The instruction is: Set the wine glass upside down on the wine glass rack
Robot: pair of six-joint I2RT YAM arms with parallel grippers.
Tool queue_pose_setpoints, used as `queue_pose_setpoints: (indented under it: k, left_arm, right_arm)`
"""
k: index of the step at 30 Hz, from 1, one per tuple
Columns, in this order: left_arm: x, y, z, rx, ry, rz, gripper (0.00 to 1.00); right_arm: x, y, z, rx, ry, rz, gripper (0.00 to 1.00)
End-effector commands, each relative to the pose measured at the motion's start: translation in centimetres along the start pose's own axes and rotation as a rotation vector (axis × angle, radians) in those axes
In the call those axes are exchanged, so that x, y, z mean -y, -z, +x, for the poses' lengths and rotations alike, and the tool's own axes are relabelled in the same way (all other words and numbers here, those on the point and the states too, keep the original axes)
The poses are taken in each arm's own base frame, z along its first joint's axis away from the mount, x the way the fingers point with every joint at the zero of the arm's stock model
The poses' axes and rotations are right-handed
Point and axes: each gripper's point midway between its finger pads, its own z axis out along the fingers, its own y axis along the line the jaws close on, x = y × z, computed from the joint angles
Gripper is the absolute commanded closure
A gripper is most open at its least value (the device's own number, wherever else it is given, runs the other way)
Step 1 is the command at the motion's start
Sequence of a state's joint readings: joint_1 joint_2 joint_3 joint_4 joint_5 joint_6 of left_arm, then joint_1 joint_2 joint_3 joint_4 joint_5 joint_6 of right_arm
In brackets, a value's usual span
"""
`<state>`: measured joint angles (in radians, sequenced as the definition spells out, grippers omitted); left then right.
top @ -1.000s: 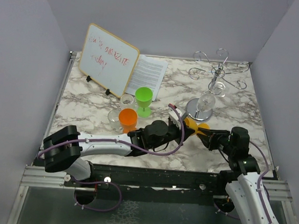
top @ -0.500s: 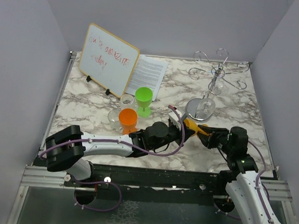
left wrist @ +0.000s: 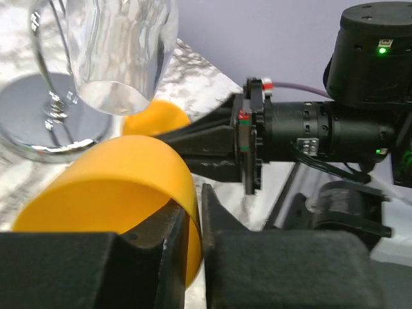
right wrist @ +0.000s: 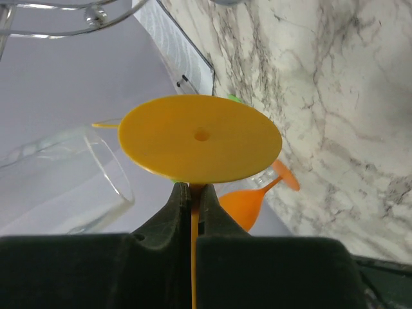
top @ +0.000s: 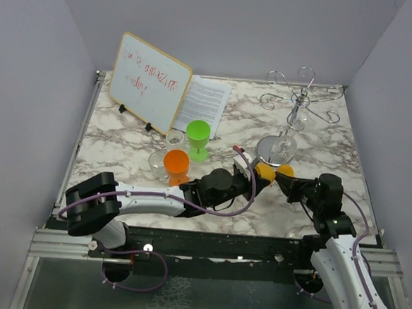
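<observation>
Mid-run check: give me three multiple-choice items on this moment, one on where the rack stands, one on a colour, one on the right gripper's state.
1. Where on the table does the wine glass rack stand?
A. far right corner
B. near left corner
C. middle of the near edge

2. What colour is the glass just behind the orange glass?
A. blue
B. green
C. red

3. How is the right gripper?
A. wide open, empty
B. shut on the stem of the yellow glass
C. shut on nothing

Answers:
1 A: the top view shows its chrome arms by the back right walls.
2 B: the green glass stands upright just beyond the orange one.
3 B: the right wrist view shows the fingers pinched on the thin stem below the round yellow foot.
</observation>
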<state>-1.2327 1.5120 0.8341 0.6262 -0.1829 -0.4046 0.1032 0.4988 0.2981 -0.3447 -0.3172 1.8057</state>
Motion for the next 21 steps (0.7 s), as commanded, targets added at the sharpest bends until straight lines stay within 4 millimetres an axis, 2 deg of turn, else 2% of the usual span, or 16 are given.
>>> queue_pose_setpoints:
  k: [1,3,4,7,10,13,18,21]
  left_arm:
    - [1.7,0.5,0.3,-0.005,0.027,0.077,0.71]
    - [1.5,1.2,0.1,-0.003,0.061,0.072,0.49]
    - [1.5,1.5,-0.1,-0.002,0.081,0.071,0.41]
    - [1.2,2.7,-0.6,0.001,0.121,0.067,0.29]
    - [0.3,3.7,-1.3,0.009,0.144,0.037,0.21]
    - [-1.0,4.7,-2.6,0.026,0.156,-0.003,0.16]
    - [-2.7,5.2,-4.5,0.008,0.19,0.0,0.11]
    - [-3.3,5.0,-5.6,-0.013,0.245,0.045,0.09]
  right_arm:
    - [-3.2,0.6,-1.2,0.13,0.266,-0.092,1.0]
    - [-4.3,0.7,-2.8,0.236,0.436,-0.109,0.99]
    - [-4.6,0.8,-3.6,0.283,0.484,-0.11,0.99]
    - [-6.1,0.9,-5.3,0.396,0.63,-0.138,1.0]
    - [-7.4,1.7,-6.4,0.491,0.766,-0.151,1.0]
    - [-8.8,3.2,-7.1,0.579,0.888,-0.158,1.0]
    - [-11.1,6.6,-6.6,0.674,1.069,-0.251,1.0]
    - [-11.7,8.1,-5.8,0.704,1.164,-0.327,1.0]
